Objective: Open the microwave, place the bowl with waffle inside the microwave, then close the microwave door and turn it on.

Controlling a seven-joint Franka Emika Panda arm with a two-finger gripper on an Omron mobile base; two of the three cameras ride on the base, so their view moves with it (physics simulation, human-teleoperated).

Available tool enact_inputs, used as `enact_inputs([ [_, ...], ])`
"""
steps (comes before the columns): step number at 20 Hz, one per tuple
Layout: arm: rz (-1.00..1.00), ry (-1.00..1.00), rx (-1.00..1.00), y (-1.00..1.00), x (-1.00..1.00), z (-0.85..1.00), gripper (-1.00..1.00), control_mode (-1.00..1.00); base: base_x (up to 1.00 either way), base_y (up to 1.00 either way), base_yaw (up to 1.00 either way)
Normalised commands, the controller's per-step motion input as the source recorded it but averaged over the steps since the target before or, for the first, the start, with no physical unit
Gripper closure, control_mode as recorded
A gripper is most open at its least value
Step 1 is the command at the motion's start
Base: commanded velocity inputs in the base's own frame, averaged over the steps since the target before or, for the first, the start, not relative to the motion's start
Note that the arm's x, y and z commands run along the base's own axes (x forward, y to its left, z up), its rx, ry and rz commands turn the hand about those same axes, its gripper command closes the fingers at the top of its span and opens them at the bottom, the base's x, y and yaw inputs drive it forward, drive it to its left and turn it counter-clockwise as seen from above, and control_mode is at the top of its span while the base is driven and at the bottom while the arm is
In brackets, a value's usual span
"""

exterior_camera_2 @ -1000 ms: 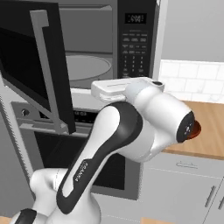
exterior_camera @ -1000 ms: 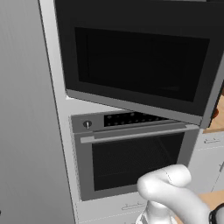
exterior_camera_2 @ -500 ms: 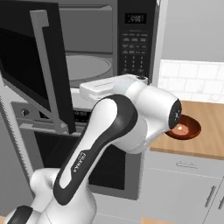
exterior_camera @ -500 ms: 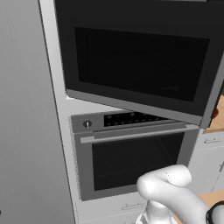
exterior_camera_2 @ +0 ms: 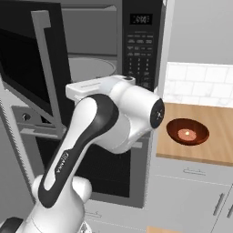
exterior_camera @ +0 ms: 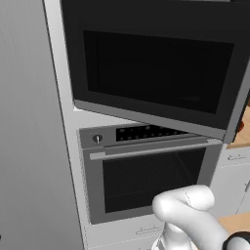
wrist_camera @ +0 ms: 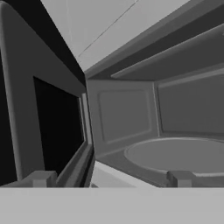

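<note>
One bowl [exterior_camera_2: 187, 132] holding one waffle [exterior_camera_2: 186, 134] sits on the counter [exterior_camera_2: 218, 141]; tool [wrist_camera: 111, 178] spread, empty.

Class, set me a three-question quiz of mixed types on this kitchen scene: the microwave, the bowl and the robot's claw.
1. True or false: the wide black microwave door is shut.
2. The small glossy reddish-brown bowl rests on: A) the round grey turntable; B) the wooden counter; C) the silver oven.
3. Fill in: the claw is ___ and holds nothing.

Key: 1 false; 2 B; 3 open.
</note>
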Motion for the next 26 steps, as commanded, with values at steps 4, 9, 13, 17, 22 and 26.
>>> enact_inputs([
  [4,0.12,0.00,0.00,0.36,-0.06,0.00,-1.00,-1.00,0.00,0.00,0.00],
  [9,0.21,0.00,0.00,0.49,-0.47,0.00,-1.00,-1.00,0.00,0.00,0.00],
  [13,0.24,0.01,0.00,0.60,-0.52,0.00,-1.00,-1.00,0.00,0.00,0.00],
  [17,0.16,0.01,-0.01,0.83,-0.51,0.00,-1.00,-1.00,0.00,0.00,0.00],
  [22,0.04,0.00,-0.05,1.00,-0.27,0.00,-1.00,-1.00,0.00,0.00,0.00],
  [26,0.00,0.00,-0.06,1.00,0.00,0.00,-1.00,-1.00,0.00,0.00,0.00],
])
